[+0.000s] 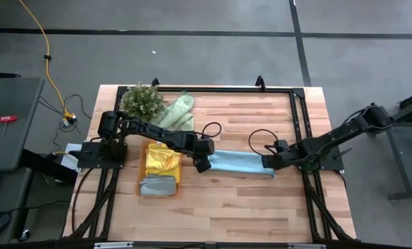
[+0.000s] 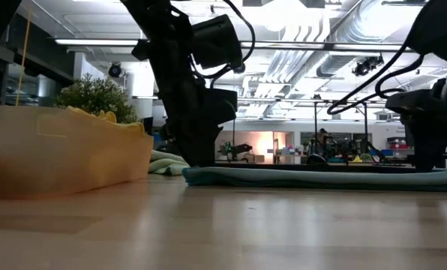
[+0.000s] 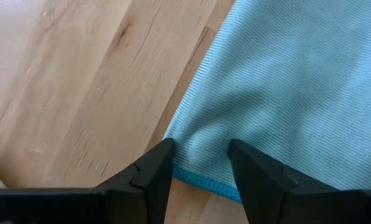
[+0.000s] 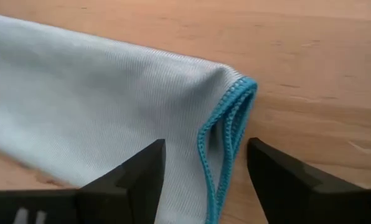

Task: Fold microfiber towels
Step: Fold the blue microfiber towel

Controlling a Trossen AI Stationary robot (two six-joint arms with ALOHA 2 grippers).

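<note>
A light blue towel [image 1: 237, 162], folded into a long strip, lies flat across the middle of the table. My left gripper [image 1: 203, 164] stands open at its left end, fingertips over the corner [image 3: 195, 146]. My right gripper [image 1: 267, 164] stands open at the right end. There the doubled hemmed edge [image 4: 232, 112] shows between its fingers, one finger over the cloth and one over bare wood. A yellow towel [image 1: 161, 159] and a grey towel [image 1: 157, 185] lie in the orange tray [image 1: 138, 183]. A pale green towel [image 1: 177, 112] lies at the far left. My left gripper comes slanting down from above, and in the low view its fingers [image 2: 197, 154] reach the blue towel's left end [image 2: 208, 174]. The cloth between them is not pinched and lies flat on the wood. Whether my right gripper touches the towel, I cannot tell.
A small bushy plant [image 1: 142, 102] stands at the far left corner, beside the green towel. A black frame [image 1: 227, 88] runs along the table's far and side edges. Bare wood lies in front of the blue towel toward the near edge.
</note>
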